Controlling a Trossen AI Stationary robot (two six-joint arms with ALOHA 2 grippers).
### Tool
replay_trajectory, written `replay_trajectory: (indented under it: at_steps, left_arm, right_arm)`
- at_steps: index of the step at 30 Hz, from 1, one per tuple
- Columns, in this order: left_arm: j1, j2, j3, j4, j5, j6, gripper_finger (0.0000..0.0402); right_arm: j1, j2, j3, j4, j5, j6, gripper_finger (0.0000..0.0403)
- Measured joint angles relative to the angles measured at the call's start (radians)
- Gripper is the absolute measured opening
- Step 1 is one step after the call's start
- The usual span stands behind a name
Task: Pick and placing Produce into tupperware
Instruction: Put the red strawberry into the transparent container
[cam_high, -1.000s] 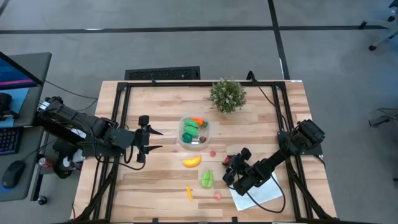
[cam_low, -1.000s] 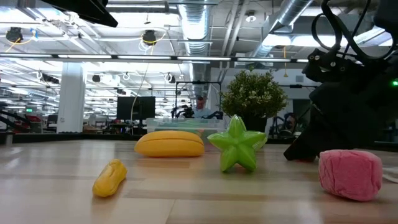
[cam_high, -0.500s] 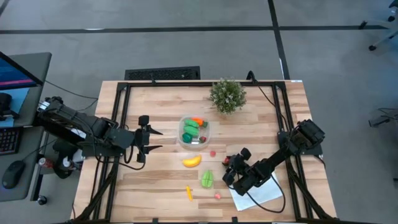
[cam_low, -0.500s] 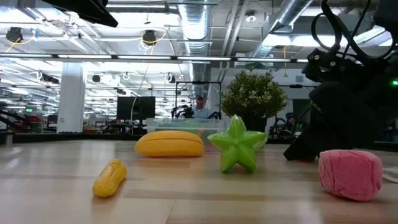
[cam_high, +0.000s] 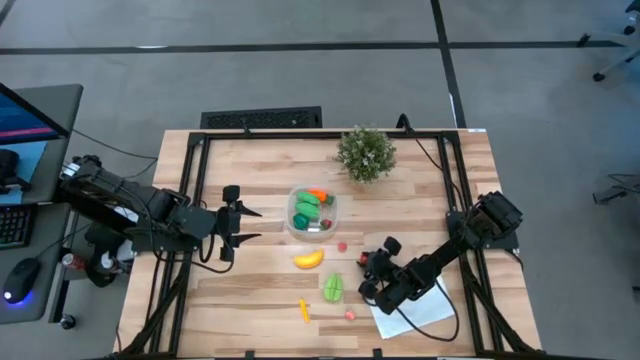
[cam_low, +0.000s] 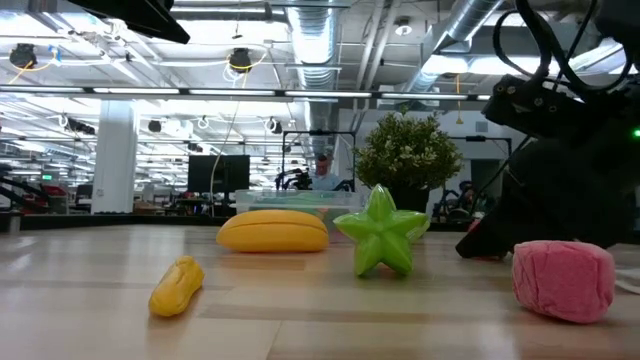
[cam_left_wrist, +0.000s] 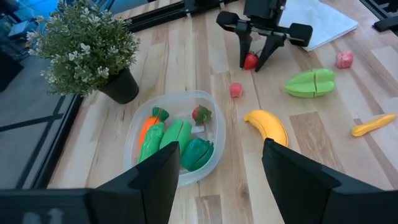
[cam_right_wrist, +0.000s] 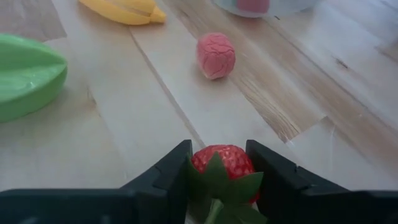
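- The wooden table (cam_high: 260, 170) carries everything, with 2 dark arms reaching in from either side.
- The potted plant (cam_high: 366, 152) stands near the far edge, apart from the produce.
- A flat white sheet (cam_high: 425, 305) lies at the near right corner, partly under the right arm.
- The tupperware (cam_high: 312, 213), clear and round-cornered, sits mid-table just in front of the plant; inside it are an orange carrot (cam_left_wrist: 147, 126), 3 green pieces (cam_left_wrist: 177, 138) and a small strawberry (cam_left_wrist: 201, 114).
- The left gripper (cam_high: 243, 225) hovers beside the tupperware on its left, fingers spread wide with nothing between them.
- The right gripper (cam_high: 372, 264) is low over the table right of the loose produce, its 2 fingers pressed against the sides of a red strawberry (cam_right_wrist: 221, 163) with green leaves.
- A green star fruit (cam_high: 332, 287) lies near the front edge, left of the right gripper.
- A yellow banana (cam_high: 309, 259) lies between the star fruit and the tupperware.
- A thin yellow-orange piece (cam_high: 304, 310) lies nearest the front edge.
- 2 small pink berries: 1 (cam_high: 342, 245) just beside the tupperware, 1 (cam_high: 351, 314) near the white sheet.
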Motion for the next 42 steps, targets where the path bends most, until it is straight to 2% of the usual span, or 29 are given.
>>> replay_trajectory:
  at_steps: [11, 17, 21, 28, 36, 42]
  left_arm:
    - [0.000, 0.000, 0.000, 0.000, -0.001, 0.000, 0.0219]
    - [0.000, 0.000, 0.000, 0.000, -0.001, 0.000, 0.0219]
    - [0.000, 0.000, 0.000, 0.000, 0.000, 0.000, 0.0219]
    - [0.000, 0.000, 0.000, 0.000, 0.000, 0.000, 0.0219]
    - [0.000, 0.000, 0.000, 0.000, 0.001, -0.004, 0.0219]
    - [0.000, 0.000, 0.000, 0.000, 0.001, -0.005, 0.0219]
  right_arm:
    - [-0.001, 0.000, 0.066, -0.012, -0.015, -0.212, 0.0156]
    - [-0.018, 0.000, 0.113, -0.077, -0.010, -0.290, 0.0137]
    - [-0.032, 0.000, 0.133, -0.131, -0.026, -0.291, 0.0134]
    - [-0.042, 0.000, 0.134, -0.172, -0.056, -0.241, 0.0151]
    - [-0.033, -0.001, 0.134, -0.174, -0.058, -0.238, 0.0131]
    - [-0.034, -0.001, 0.134, -0.174, -0.057, -0.238, 0.0147]
